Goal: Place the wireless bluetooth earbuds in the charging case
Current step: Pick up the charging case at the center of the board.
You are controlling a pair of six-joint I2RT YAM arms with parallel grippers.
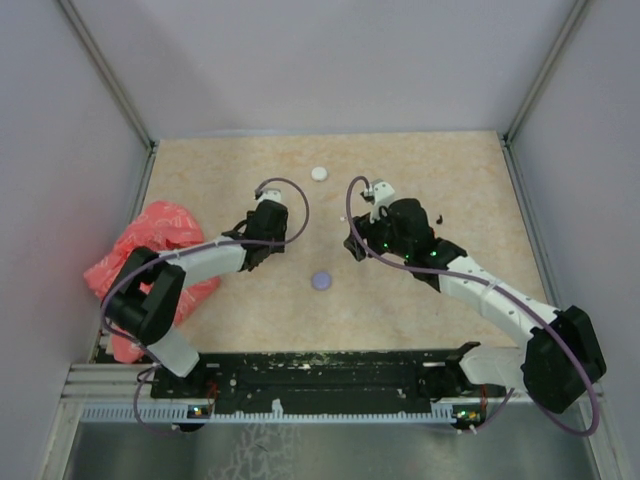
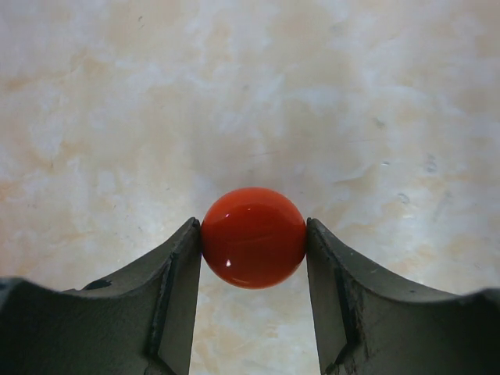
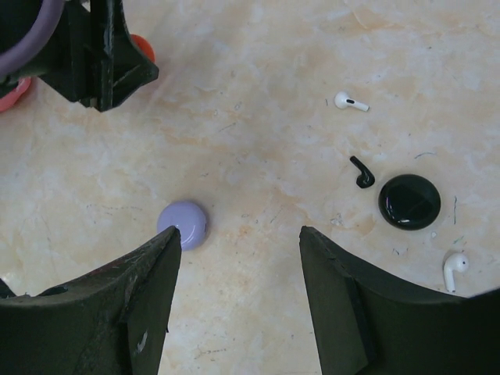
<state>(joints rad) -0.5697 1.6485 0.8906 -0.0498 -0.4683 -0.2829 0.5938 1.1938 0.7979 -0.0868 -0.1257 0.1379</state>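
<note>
My left gripper (image 2: 254,234) is shut on a glossy red round charging case (image 2: 254,248), one finger pressed to each side, just above the table. In the top view the left gripper (image 1: 262,240) covers that case. My right gripper (image 3: 238,234) hangs open over bare table with nothing between its fingers. A lilac round case (image 3: 182,225) lies just beside its left finger. To the right lie a black earbud (image 3: 361,173), a black round case (image 3: 409,201) and two white earbuds (image 3: 350,101) (image 3: 455,268). The right gripper (image 1: 356,244) sits right of centre.
A white round case (image 1: 319,173) lies at the back middle and the lilac case (image 1: 321,281) lies between the arms. A crumpled red bag (image 1: 150,250) sits against the left wall. Grey walls enclose the table (image 1: 460,170) on three sides.
</note>
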